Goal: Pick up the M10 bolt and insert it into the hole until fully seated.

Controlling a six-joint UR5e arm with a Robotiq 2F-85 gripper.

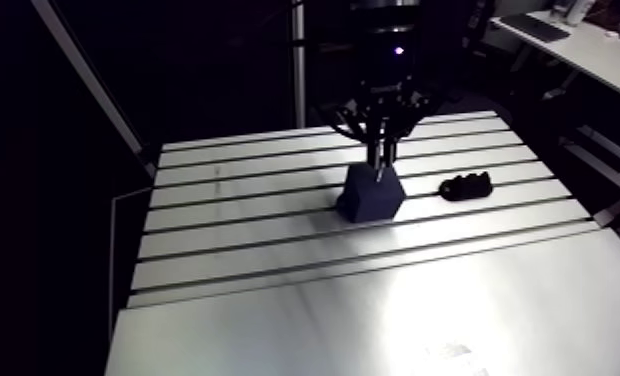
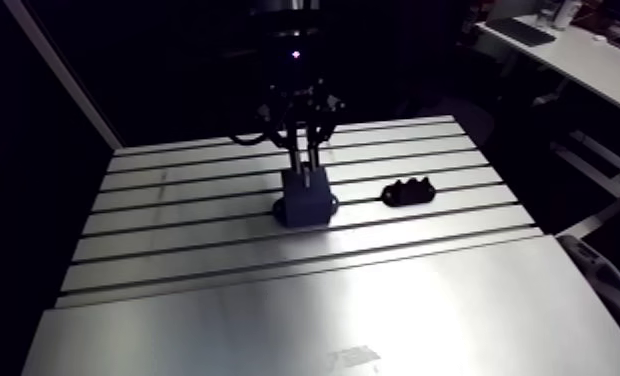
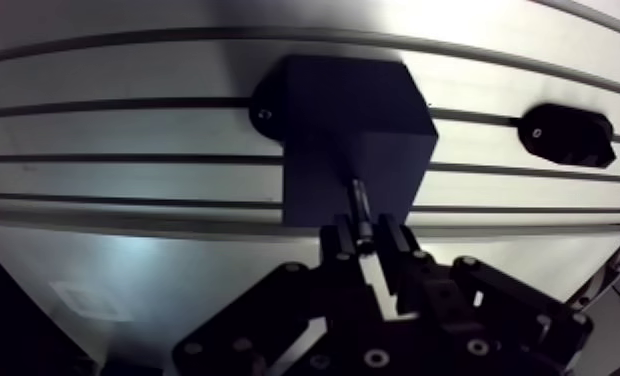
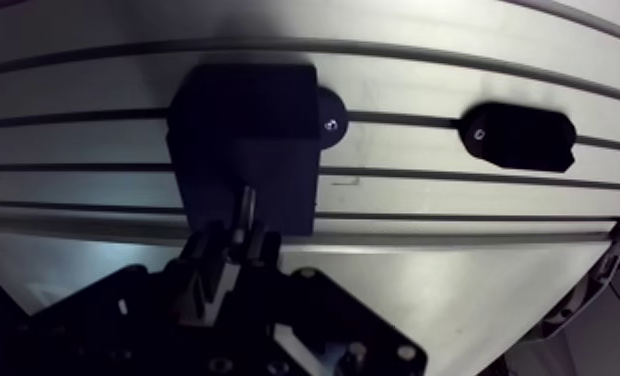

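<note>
A dark blue block (image 1: 372,193) is fixed on the slotted table (image 1: 274,250) near its middle. My gripper (image 3: 368,236) hangs straight above it, shut on the M10 bolt (image 3: 359,203). In the wrist view the bolt's shank points down from between the fingertips (image 3: 343,240) onto the block's (image 3: 349,140) top face. The shank's tip meets that face, and I cannot tell how deep it sits. The hole itself is hidden under the bolt. In the arm view the gripper (image 2: 301,160) stands just over the block (image 2: 305,198).
A small black holder (image 1: 466,186) lies on the table to the right of the block, seen in the wrist view as a dark oval piece (image 3: 568,135). A round black foot (image 4: 329,110) sticks out at the block's side. Grooves run across the table.
</note>
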